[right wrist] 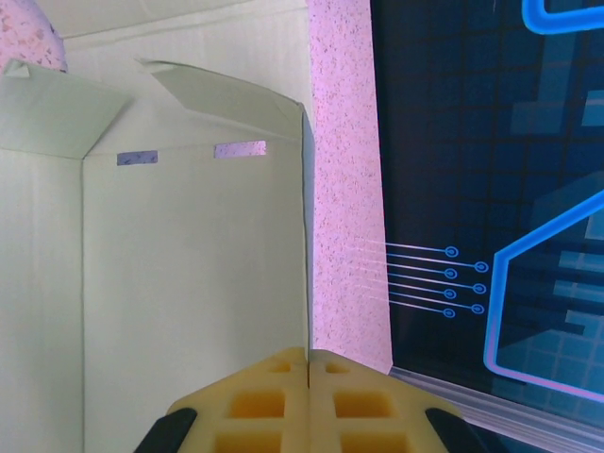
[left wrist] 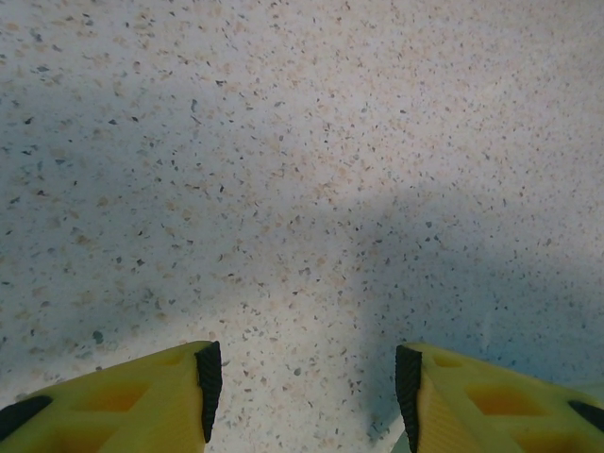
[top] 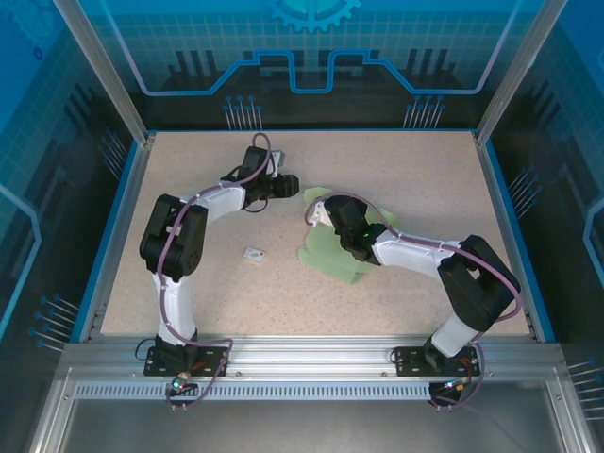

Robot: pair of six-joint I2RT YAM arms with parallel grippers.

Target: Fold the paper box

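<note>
A small white tag (top: 253,254) lies alone on the speckled table (top: 425,170). To its right sits the paper box (top: 326,255) — pale green card, partly folded, flaps splayed — mid-table under the right arm's wrist. The right gripper (right wrist: 309,377) has its yellow fingers pressed fully together, and the upright edge of one card wall runs straight into their seam, so it appears to be pinching that wall. Farther back, the left gripper (left wrist: 307,377) hovers over bare tabletop near the box's far-left flap, fingers wide apart with nothing between them. The job looks mid-fold, with one side standing raised. Next, the free gripper would likely need to reach a neighbouring flap and tuck it in while the pinch steadies the wall — gently, since thin card creases easily.
</note>
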